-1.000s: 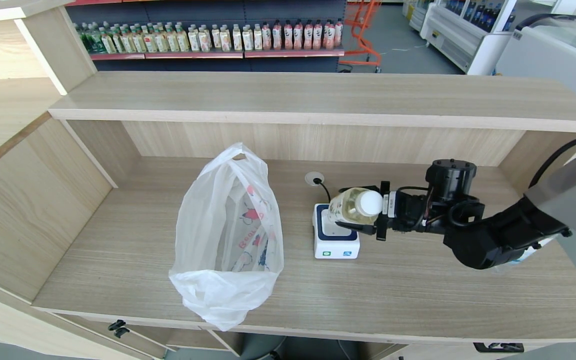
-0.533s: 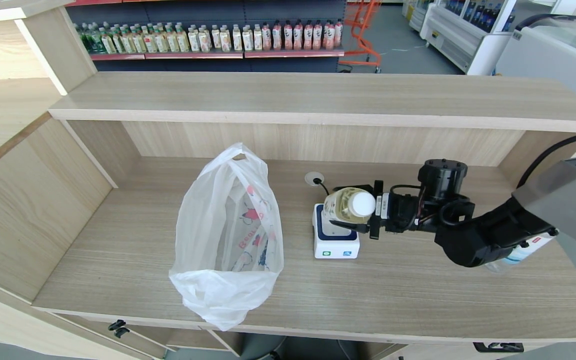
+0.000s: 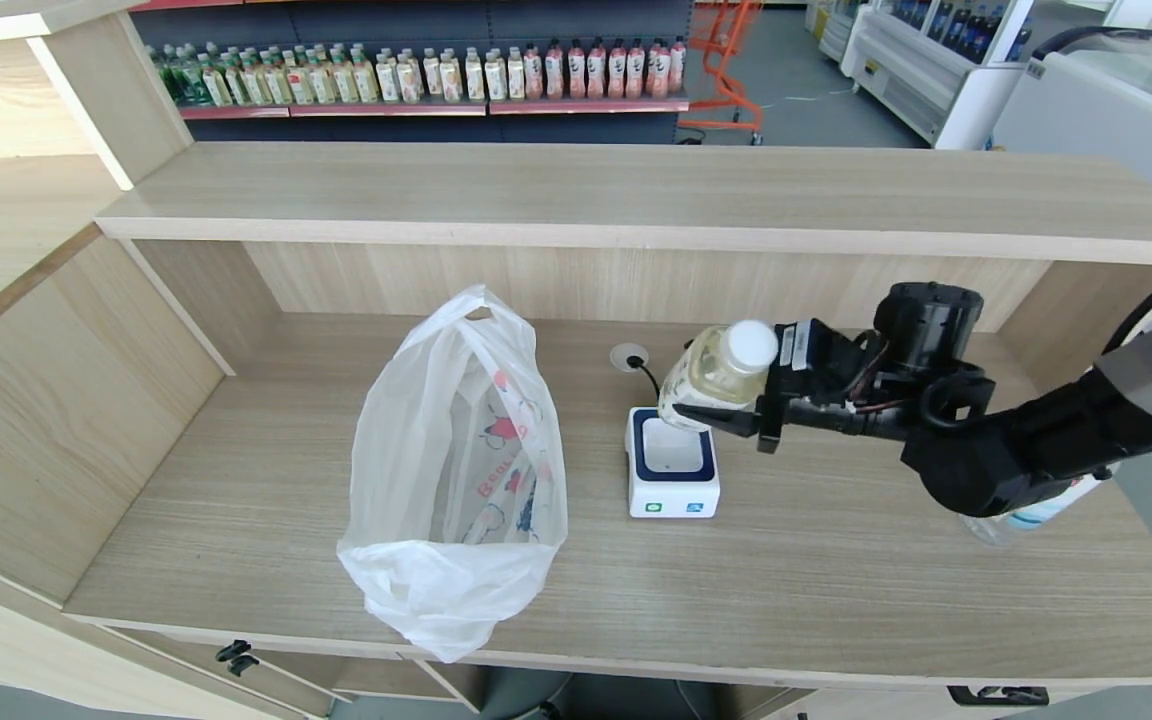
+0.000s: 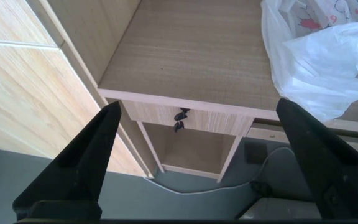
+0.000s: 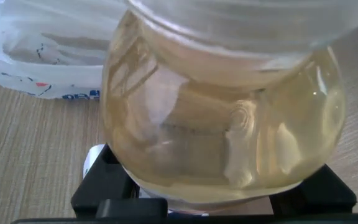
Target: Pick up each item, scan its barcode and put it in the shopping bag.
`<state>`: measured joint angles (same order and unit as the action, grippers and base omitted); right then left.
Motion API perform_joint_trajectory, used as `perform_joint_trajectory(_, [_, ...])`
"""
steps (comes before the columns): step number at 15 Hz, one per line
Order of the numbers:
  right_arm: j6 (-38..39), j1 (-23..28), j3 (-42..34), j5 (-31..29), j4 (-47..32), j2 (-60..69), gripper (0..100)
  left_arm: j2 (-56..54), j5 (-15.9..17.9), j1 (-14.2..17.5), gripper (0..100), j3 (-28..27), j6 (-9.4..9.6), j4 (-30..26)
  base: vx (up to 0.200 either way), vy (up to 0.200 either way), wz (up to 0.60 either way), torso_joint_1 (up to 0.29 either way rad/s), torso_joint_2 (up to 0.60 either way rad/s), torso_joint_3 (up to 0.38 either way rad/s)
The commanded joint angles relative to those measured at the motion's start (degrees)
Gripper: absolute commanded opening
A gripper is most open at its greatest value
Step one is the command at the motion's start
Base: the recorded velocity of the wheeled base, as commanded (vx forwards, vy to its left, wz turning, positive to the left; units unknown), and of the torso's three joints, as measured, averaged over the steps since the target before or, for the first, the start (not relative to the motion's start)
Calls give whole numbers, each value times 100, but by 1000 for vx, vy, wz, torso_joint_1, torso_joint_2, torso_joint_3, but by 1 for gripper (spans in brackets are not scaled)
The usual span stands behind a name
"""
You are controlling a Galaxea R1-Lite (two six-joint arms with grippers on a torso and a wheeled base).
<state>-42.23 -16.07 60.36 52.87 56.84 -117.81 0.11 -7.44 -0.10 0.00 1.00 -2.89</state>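
The right tool [image 3: 701, 397] is clenched on a clear bottle [image 3: 708, 383] of pale yellow drink, one finger on each side of its body. The bottle hangs tilted in the air, its white cap [image 3: 748, 346] raised and leaning toward the table's right end, its base low over the rear part of the scanner [image 3: 673, 488]. In the right wrist view the rounded shoulder of the bottle is seen close up, apart from the table top below it.

The scanner, a white box with a dark blue frame round its window, sits at about the middle of the table [image 3: 836, 590]. A black cable [image 3: 648, 378] runs from it back to a round grommet [image 3: 628, 355] near the rear wall.

The white plastic shopping bag [image 3: 456, 470] lies left of the scanner, apart from it, its handle toward the rear and its lower end drooping over the near edge. Something with red and blue print shows through it.

A second clear bottle [image 3: 1031, 517] rests near the right end of the table, mostly hidden under the right arm.

The left tool [image 4: 197, 106] is released, its fingers spread wide, hanging off the near edge by the left corner, above a black drawer handle [image 4: 180, 119].
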Motion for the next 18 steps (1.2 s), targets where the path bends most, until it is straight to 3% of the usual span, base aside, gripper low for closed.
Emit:
perform_joint_trajectory(1, [2157, 130, -340, -611, -33, 1753, 0, -2, -3, 1, 100, 0, 6, -1, 0, 0, 0, 0, 0, 0])
perform_joint_trajectory(3, [3669, 113, -613, -1657, -455, 2517, 0, -2, -3, 1, 100, 0, -3, -1, 0, 0, 0, 0, 0, 0])
perform_joint_trajectory(6, [5040, 95, -1114, -2800, -1580, 3405, 0, -2, -3, 1, 100, 0, 6, -1, 0, 0, 0, 0, 0, 0])
perform_joint_trajectory(7, [5330, 95, -1342, -2914, -1580, 3554, 0, -2, -3, 1, 100, 0, 6, -1, 0, 0, 0, 0, 0, 0])
perform_joint_trajectory(14, [5480, 104, -2441, -2940, -1580, 4284, 0, -2, -3, 1, 100, 0, 6, -1, 0, 0, 0, 0, 0, 0])
perform_joint_trajectory(18, [5919, 104, -2511, -2949, -1615, 4451, 0, -2, -3, 1, 100, 0, -47, -1, 0, 200, 0, -4, 1, 6])
